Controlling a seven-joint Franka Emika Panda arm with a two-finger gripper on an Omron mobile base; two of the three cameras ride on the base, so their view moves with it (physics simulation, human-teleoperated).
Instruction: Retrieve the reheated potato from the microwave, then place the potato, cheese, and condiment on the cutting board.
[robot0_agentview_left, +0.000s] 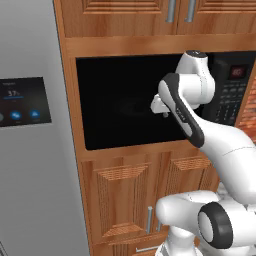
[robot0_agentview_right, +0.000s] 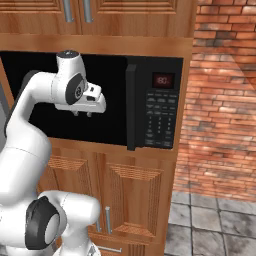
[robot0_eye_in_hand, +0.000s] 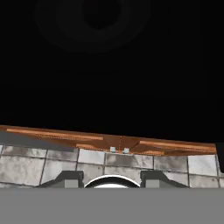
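Observation:
The microwave (robot0_agentview_left: 125, 105) is a black box built into wooden cabinets, with its keypad panel (robot0_agentview_right: 161, 117) and red display at the right. My gripper (robot0_agentview_right: 82, 113) hangs in front of the dark glass, fingers pointing down, open with nothing between them. The left base view has the gripper (robot0_agentview_left: 164, 114) just right of the glass's middle. A faint round shape shows in the dark microwave (robot0_eye_in_hand: 109, 65) in the hand view, above the gripper (robot0_eye_in_hand: 111, 177). Whether the door is open I cannot tell. The potato is hidden. The cheese, condiment and cutting board are out of view.
A steel fridge (robot0_agentview_left: 25, 150) with a touch screen stands left of the microwave. Wooden cabinet doors (robot0_agentview_right: 135, 195) sit above and below it. A black vertical handle (robot0_agentview_right: 131, 107) juts out beside the keypad. A brick wall (robot0_agentview_right: 220, 100) and tiled floor (robot0_agentview_right: 210, 220) lie to the right.

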